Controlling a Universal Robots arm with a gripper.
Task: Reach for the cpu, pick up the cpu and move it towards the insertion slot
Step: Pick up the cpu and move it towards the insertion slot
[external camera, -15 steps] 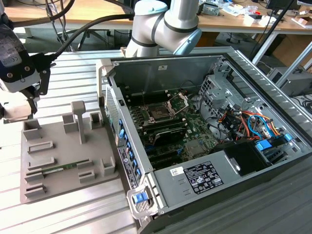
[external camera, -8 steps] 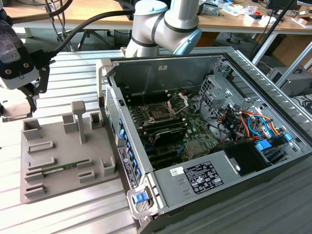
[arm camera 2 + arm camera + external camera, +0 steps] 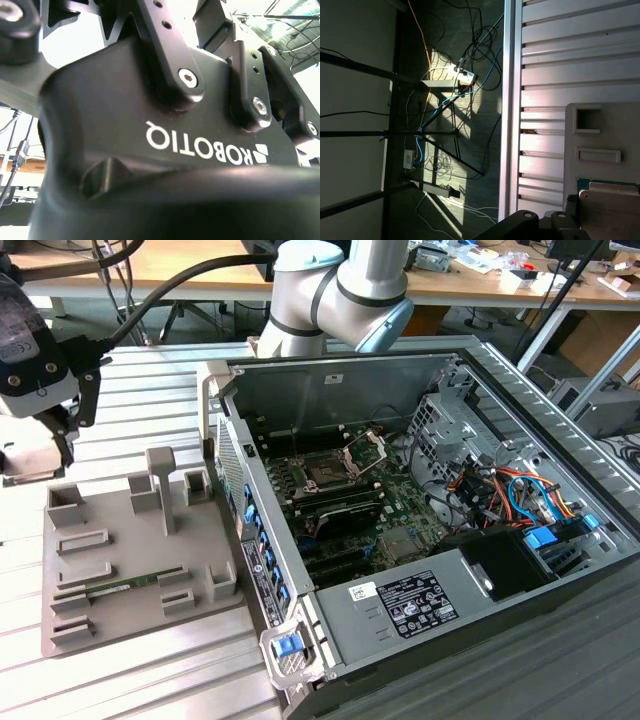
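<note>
The computer case [image 3: 340,375] lies open on top, leaving the insertion slot [image 3: 328,473] clear from above; its raised bracket [image 3: 368,445] stands just behind; the case wall [image 3: 255,540] rises between slot and grey tray [image 3: 120,540] at the exterior view's left; upright posts [image 3: 160,480] stud the tray; cables [image 3: 500,485] crowd the case's right.

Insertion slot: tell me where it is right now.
In the exterior view, the insertion slot sits inside the open computer case, near its middle, toward the exterior view's right of the grey tray.
</note>
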